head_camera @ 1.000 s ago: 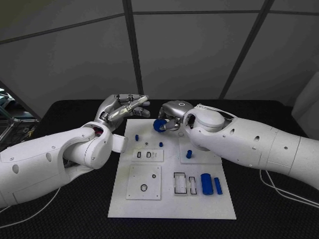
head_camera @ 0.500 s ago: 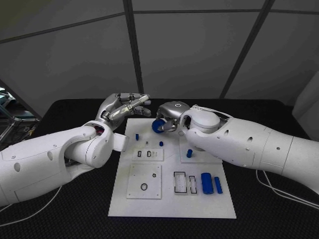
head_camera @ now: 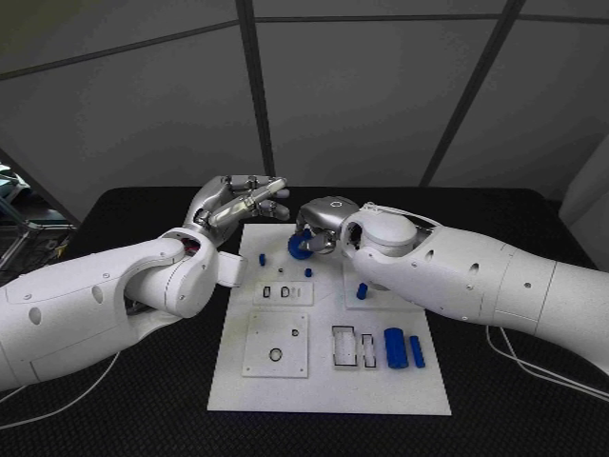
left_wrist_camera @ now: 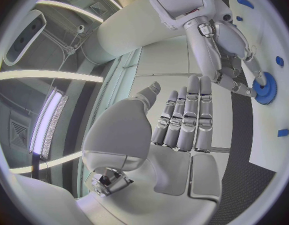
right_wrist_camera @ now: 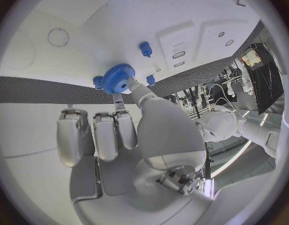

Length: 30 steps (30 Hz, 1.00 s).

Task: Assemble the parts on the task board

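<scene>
bench (head_camera: 140, 214): black, kinda textured top, it ran out past the white plate on every side
wall panels (head_camera: 360, 86): grey, split up by dark seams, stood right behind the bench
cables (head_camera: 524, 367): thin pale ones, looped on the bench near its right edge
more cable (head_camera: 37, 411): another pale one lay on the bench at the near left
metal frame (head_camera: 9, 224): dark bars, off past the bench's left end

No legible text, labels, brand marks, numbers or signs in any view; the task board (head_camera: 387, 381) carries only unmarked outlines and holes.
</scene>
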Each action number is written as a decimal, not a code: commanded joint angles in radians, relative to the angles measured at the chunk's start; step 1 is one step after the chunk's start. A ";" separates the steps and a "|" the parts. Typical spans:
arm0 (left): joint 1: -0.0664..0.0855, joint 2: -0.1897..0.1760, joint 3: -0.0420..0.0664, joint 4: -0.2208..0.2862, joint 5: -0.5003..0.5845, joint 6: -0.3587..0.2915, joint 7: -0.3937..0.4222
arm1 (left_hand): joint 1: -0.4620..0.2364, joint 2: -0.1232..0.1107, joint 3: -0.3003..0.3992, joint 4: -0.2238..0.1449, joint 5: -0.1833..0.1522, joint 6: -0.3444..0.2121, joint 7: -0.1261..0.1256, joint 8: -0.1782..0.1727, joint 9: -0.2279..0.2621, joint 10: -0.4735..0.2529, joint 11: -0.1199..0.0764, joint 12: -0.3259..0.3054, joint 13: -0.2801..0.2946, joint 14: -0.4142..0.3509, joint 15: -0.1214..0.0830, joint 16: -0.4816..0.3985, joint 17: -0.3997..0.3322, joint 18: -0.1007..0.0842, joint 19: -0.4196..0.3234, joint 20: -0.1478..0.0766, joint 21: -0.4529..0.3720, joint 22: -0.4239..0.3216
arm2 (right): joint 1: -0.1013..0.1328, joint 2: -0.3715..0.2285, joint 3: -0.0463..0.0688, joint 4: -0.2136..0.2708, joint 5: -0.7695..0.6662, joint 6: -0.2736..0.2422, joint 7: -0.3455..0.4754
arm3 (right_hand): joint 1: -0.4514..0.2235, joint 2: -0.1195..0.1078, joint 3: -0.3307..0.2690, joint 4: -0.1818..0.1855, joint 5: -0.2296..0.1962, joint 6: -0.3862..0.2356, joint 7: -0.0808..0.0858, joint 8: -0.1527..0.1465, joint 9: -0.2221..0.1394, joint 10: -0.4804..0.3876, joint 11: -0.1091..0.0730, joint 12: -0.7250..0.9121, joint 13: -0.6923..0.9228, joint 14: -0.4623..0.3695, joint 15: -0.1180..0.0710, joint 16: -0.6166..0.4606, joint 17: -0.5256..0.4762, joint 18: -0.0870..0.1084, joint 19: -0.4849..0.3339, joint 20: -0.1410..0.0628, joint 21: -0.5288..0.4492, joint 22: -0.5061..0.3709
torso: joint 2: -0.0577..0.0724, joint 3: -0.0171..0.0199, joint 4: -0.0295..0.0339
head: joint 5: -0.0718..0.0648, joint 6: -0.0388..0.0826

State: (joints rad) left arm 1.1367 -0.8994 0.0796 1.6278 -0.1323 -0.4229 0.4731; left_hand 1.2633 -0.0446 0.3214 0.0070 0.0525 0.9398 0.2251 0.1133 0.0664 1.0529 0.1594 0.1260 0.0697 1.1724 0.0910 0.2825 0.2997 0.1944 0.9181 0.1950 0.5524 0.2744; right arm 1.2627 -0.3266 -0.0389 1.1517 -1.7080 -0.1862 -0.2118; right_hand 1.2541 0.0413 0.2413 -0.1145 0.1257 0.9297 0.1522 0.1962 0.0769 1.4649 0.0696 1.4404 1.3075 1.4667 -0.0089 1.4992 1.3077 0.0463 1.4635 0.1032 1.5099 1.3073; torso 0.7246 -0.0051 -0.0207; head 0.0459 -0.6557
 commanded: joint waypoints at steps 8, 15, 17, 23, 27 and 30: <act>0.001 0.002 0.001 0.000 0.002 0.010 0.001 | -0.007 0.003 -0.004 0.001 0.003 0.002 0.001 -0.004 0.000 0.001 0.000 -0.004 0.002 -0.003 0.002 -0.004 0.002 -0.014 -0.005 0.001 -0.004 -0.002 | 0.000 0.006 0.000 -0.010 -0.009 0.023 0.011 | -0.021 -0.008 0.000 -0.004 -0.005 -0.025 0.011 -0.025 -0.009 -0.008 0.005 -0.013 0.079 0.077 0.006 0.001 0.142 -0.012 0.004 0.004 0.004 0.102 | 0.000 -0.0002 0.0003 | 0.002 -0.002; 0.001 0.001 0.001 0.000 0.002 0.010 0.000 | -0.007 0.003 -0.004 0.001 0.003 0.002 0.001 -0.004 0.000 0.001 0.000 -0.004 0.002 -0.003 0.002 -0.004 0.002 -0.014 -0.005 0.001 -0.004 -0.002 | -0.001 0.007 0.000 -0.025 -0.005 0.020 0.011 | -0.034 -0.023 -0.003 -0.003 -0.024 -0.236 0.016 -0.120 -0.021 -0.038 0.011 -0.048 0.039 0.075 0.013 -0.005 0.133 -0.008 -0.011 0.011 -0.004 0.081 | 0.000 -0.0005 -0.0009 | 0.001 -0.002; 0.001 0.001 0.001 0.000 0.002 0.011 0.000 | -0.007 0.003 -0.004 0.001 0.003 0.002 0.001 -0.004 0.000 0.001 0.000 -0.004 0.002 -0.003 0.002 -0.004 0.002 -0.014 -0.005 0.001 -0.004 -0.002 | -0.001 0.007 0.000 -0.026 -0.002 0.028 0.014 | -0.047 -0.031 -0.012 0.004 -0.034 -0.324 0.017 -0.140 -0.025 -0.043 0.012 -0.054 0.033 0.074 0.014 -0.006 0.131 -0.007 -0.013 0.013 -0.006 0.077 | 0.000 -0.0005 -0.0012 | 0.001 -0.002; 0.001 0.000 0.001 0.000 0.002 0.009 -0.002 | -0.006 0.005 -0.005 0.001 0.003 0.003 0.001 -0.005 0.000 0.001 0.000 -0.005 0.002 -0.003 0.002 -0.006 0.004 -0.013 -0.006 0.001 -0.003 -0.002 | -0.001 0.004 0.000 -0.027 0.010 0.055 0.024 | -0.153 -0.032 -0.060 0.082 -0.038 -0.210 0.020 -0.115 -0.007 -0.044 0.016 -0.057 0.029 0.073 0.018 -0.008 0.127 -0.006 -0.017 0.017 -0.009 0.071 | -0.001 -0.0001 0.0004 | 0.000 -0.004; 0.001 -0.001 0.001 0.000 0.002 0.007 -0.005 | -0.007 0.006 -0.005 0.001 0.003 0.003 0.001 -0.005 0.000 0.001 0.000 -0.005 0.002 -0.003 0.002 -0.006 0.004 -0.013 -0.006 0.001 -0.003 -0.002 | -0.001 -0.001 0.000 -0.029 0.032 0.075 0.031 | -0.217 -0.022 -0.084 0.134 -0.038 -0.178 0.022 -0.112 -0.006 -0.041 0.018 -0.054 0.034 0.074 0.020 -0.007 0.130 -0.006 -0.016 0.018 -0.009 0.074 | 0.000 0.0000 -0.0003 | 0.001 -0.005; 0.001 0.000 0.001 0.000 0.002 0.001 -0.007 | -0.008 0.008 -0.006 0.002 0.003 0.002 0.002 -0.006 0.000 -0.001 0.001 -0.005 0.002 -0.003 0.002 -0.007 0.005 -0.013 -0.006 0.001 -0.003 -0.002 | -0.001 -0.003 0.000 -0.033 0.061 0.092 0.038 | -0.271 -0.017 -0.114 0.178 -0.038 -0.162 0.020 -0.111 -0.006 -0.035 0.017 -0.048 0.041 0.074 0.017 -0.006 0.132 -0.006 -0.015 0.017 -0.009 0.075 | -0.001 -0.0004 -0.0004 | 0.001 -0.006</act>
State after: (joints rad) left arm 1.1367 -0.9001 0.0796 1.6268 -0.1315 -0.4231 0.4699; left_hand 1.2601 -0.0414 0.3214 0.0070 0.0525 0.9398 0.2251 0.1133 0.0664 1.0529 0.1594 0.1260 0.0707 1.1724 0.0910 0.2788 0.3040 0.1944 0.9181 0.1950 0.5524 0.2736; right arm 1.2598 -0.3289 -0.0395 1.1197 -1.6866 -0.1336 -0.1942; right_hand 0.9940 0.0235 0.1331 0.0540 0.0878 0.7621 0.1701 0.0814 0.0693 1.4271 0.0858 1.3868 1.3075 1.4668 0.0056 1.4928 1.3074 0.0462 1.4508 0.1159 1.5051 1.3080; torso 0.7243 -0.0052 -0.0208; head 0.0468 -0.6610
